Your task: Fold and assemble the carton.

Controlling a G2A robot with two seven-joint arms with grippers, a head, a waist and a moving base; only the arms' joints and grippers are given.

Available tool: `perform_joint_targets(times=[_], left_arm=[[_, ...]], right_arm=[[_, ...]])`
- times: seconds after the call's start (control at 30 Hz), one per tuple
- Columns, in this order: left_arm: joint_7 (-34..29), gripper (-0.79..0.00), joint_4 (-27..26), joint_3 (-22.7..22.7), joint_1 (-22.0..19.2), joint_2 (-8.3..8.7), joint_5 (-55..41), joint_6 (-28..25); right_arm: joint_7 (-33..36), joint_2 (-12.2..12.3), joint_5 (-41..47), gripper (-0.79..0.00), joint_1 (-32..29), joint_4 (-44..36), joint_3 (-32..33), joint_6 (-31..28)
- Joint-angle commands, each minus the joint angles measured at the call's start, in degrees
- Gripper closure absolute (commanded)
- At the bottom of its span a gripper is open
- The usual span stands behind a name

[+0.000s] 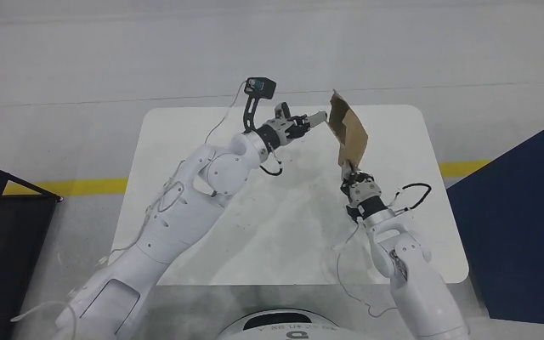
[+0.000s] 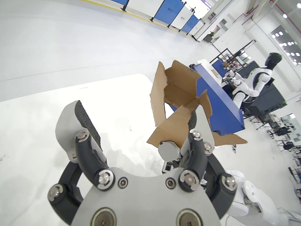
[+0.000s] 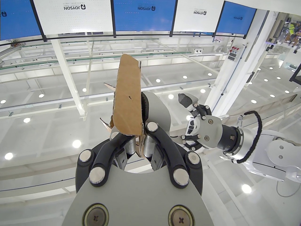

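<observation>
Currently mid-fold: right gripper (image 1: 354, 181) clamps the carton (image 1: 348, 127) by its lower edge, upright, upper right of the top view. Left gripper (image 1: 313, 120) spread wide, just beside it. Next, likely: press a loose flap inward.

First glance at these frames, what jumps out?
A partly opened brown carton is held up in the air above the far part of the white table, a little right of centre, with its flaps splayed. The right gripper is shut on the carton's lower edge from below. The left gripper is open, close beside the carton.
</observation>
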Motion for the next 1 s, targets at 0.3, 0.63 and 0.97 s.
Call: perform_joint_targets(times=[0.3,0.63,0.97], left_arm=[[-0.6,-0.785,7.7,-4.1,-2.7,-0.11,-0.1,1.8],[-8.6,-0.785,13.3,2.5,-7.7,-2.23,0.8,3.2],[-12.6,-0.785,11.2,5.4,-7.5,-2.90,2.3,-3.8]], right_arm=[[4.8,0.8,-3.8,0.000,-2.9,-2.5,1.6,12.2],[8.6,1.3,-15.6,0.000,-4.3,-5.1,-1.2,15.8],[4.9,1.1,-12.2,0.000,-2.1,-2.2,-1.3,15.5]])
